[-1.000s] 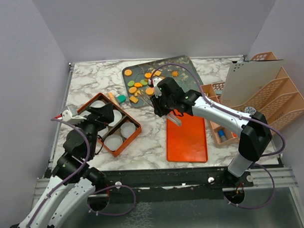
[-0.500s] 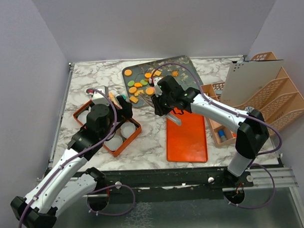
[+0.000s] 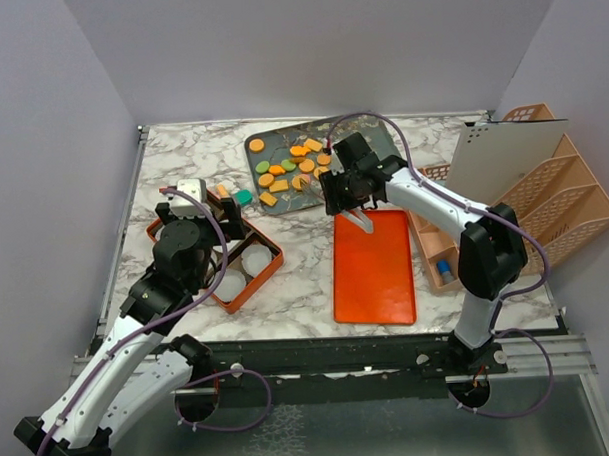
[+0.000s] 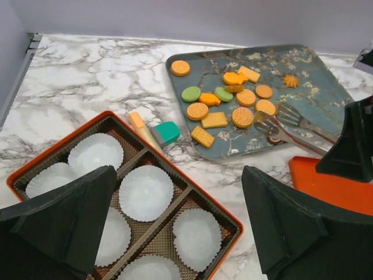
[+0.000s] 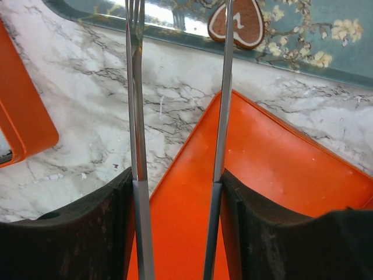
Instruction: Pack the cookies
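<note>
1. Marbled tabletop inside grey walls; start at the right claw, clamped on a pair of metal tongs with both arms spread.
2. Just under that claw, find the orange lid; ahead of it, bare marble, then the patterned tray.
3. Probably best here: lower the tips astride a single cookie, squeeze lightly across its edges, lift level.
4. Beside one tong tip, spot a brown heart cookie, lying flat and cropped by the frame edge, so cannot tell which way it points.
5. Farther ahead of the claw, find the other cookies scattered flat on the tray: rounds with no long axis, two green ovals lying lengthwise across the left wrist view.
6. Well off to that claw's side, see the left claw, jaws wide apart and holding nothing, above the box of paper cups.
</note>
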You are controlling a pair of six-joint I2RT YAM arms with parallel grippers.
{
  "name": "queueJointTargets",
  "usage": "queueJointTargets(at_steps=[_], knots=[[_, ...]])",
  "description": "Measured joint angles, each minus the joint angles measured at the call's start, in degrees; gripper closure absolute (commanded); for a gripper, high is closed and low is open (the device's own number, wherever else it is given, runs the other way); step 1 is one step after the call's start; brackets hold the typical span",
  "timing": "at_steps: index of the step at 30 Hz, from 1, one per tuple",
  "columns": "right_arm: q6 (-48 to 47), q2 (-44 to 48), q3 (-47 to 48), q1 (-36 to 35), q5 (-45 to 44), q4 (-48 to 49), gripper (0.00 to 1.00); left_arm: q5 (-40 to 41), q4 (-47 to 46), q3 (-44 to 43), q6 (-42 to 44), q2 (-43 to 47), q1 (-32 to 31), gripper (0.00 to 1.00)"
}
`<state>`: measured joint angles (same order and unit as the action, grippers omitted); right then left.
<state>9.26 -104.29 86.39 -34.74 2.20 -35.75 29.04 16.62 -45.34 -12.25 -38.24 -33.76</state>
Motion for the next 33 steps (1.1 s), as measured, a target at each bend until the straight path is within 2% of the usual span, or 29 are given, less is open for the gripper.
queueJointTargets(at_steps=[14,26,29,33], knots=[[-0.31,-5.81,4.96,6.01,-0.63,-1.53,0.41,0.15,-0.07,2.10,0.90,0.66,2.08,0.01],[-1.60,-12.87,11.13,6.27,-1.86,-4.35,0.41,0.11,-0.24,2.19,0.87,1.51,3.45,0.01],[-1.84,-14.34,12.39,6.27,-1.97,-4.70,0.43,-0.02,-0.28,2.38,0.87,1.51,3.74,0.01],[-1.99,-15.28,13.22,6.27,-1.97,-5.09,0.51,-0.11,-0.28,2.51,0.85,1.53,3.87,0.01]])
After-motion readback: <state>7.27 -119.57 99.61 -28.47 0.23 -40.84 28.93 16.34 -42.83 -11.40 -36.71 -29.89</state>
